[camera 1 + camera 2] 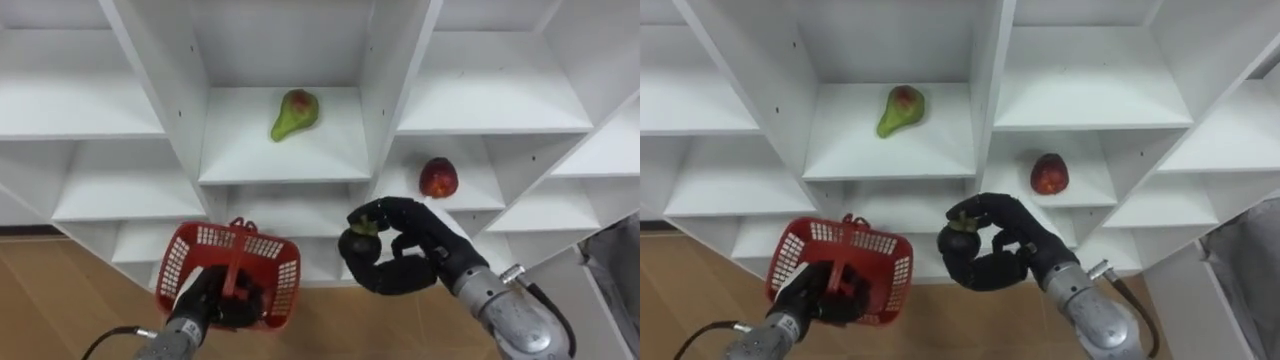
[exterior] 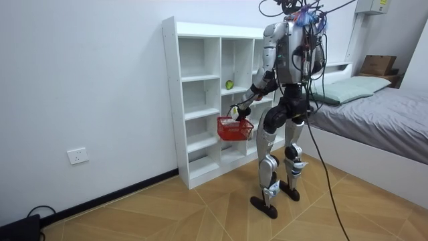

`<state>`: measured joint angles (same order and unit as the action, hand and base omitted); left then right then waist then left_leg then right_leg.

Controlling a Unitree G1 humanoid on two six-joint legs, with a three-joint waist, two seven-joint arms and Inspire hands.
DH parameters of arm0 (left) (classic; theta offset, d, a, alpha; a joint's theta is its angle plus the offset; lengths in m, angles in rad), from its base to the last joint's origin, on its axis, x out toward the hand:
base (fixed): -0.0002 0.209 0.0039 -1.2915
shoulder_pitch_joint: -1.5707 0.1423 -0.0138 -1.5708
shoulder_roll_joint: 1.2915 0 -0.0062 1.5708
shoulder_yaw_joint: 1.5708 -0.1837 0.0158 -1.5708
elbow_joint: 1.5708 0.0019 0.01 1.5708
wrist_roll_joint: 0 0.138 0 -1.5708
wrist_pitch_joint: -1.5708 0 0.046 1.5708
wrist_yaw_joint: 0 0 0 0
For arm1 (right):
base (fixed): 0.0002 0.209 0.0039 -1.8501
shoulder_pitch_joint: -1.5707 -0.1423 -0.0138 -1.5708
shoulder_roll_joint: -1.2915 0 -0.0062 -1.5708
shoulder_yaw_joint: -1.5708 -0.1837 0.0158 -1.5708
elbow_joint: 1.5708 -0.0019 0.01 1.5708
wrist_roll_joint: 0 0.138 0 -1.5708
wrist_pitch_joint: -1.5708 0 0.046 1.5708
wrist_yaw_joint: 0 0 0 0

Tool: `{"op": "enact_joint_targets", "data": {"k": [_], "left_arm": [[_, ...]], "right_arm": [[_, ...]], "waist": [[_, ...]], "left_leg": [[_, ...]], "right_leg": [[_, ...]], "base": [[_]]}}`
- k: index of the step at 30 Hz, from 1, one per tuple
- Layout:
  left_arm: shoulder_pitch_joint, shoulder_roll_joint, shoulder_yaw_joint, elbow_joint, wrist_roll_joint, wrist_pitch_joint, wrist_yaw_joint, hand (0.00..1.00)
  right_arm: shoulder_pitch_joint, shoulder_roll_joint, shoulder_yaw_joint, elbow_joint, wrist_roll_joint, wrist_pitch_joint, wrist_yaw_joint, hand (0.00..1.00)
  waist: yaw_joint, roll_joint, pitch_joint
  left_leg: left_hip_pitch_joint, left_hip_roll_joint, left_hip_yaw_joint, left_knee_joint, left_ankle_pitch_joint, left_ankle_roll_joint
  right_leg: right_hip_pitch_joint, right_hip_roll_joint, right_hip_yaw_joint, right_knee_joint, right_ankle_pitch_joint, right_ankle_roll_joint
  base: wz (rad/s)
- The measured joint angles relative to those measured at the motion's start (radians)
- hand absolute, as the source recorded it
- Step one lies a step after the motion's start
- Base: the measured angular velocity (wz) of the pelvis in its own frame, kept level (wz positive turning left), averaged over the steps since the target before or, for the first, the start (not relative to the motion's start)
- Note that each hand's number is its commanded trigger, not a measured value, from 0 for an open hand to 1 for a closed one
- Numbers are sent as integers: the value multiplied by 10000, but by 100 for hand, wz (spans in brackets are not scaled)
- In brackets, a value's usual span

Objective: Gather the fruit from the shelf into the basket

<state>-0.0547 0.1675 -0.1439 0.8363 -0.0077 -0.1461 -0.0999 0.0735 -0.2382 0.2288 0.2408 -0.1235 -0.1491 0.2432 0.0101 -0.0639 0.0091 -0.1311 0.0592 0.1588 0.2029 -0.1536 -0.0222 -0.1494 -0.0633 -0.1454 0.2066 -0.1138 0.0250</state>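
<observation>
My right hand [image 1: 400, 255] [image 1: 1002, 250] is curled round a small dark fruit [image 1: 360, 243] [image 1: 961, 240], held in front of the white closet [image 1: 290, 150] [image 2: 200, 94] below its middle shelf. A red basket [image 1: 230, 272] [image 1: 840, 268] [image 2: 234, 127] hangs from its handle, which my left hand [image 1: 215, 300] [image 1: 820, 300] grips, to the left of the fruit. A green pear [image 1: 294, 113] [image 1: 899, 110] lies on the middle shelf. A red apple [image 1: 438, 178] [image 1: 1048, 173] sits in the compartment to the right, one shelf lower.
I stand facing the closet on a wooden floor [image 2: 200, 214]. A bed [image 2: 374, 120] is to my right, at the room view's right. The other closet compartments hold nothing.
</observation>
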Motion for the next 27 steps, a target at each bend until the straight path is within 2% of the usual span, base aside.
{"op": "enact_joint_targets", "data": {"k": [5,9,12,18,27], "left_arm": [[-5,13,-267,-835,-15,-18,-11,100],[-16,26,-787,-1528,-229,-159,-207,100],[-12,27,-1086,-1837,-564,-229,-383,100],[-26,28,-1145,-1879,-627,-379,-432,100],[-32,13,-1315,-1898,-1161,-479,-475,100]], "right_arm": [[-261,-3,165,123,-34,1,3,100],[-502,1,289,259,-37,-5,4,100],[-650,-7,305,486,-42,-13,0,100],[-962,-5,352,1422,-264,-24,-84,100],[-1145,67,466,1452,-432,-26,-405,100]], "waist": [[-30,-109,75],[-21,-109,90],[147,-84,91],[278,-20,98],[269,194,97]], "left_leg": [[-470,-3,-97,223,16,26],[-758,-3,-269,376,15,31],[-892,1,-262,400,24,37],[-1236,3,-267,476,24,39],[-1488,4,-254,539,38,59]], "right_leg": [[-393,-42,-94,160,12,-20],[-512,-41,-221,143,25,-31],[-666,-36,-191,156,31,-41],[-1033,-53,-201,288,33,-44],[-1303,-79,-233,367,39,-53]], "base": [[4],[12],[1],[0],[0]]}}
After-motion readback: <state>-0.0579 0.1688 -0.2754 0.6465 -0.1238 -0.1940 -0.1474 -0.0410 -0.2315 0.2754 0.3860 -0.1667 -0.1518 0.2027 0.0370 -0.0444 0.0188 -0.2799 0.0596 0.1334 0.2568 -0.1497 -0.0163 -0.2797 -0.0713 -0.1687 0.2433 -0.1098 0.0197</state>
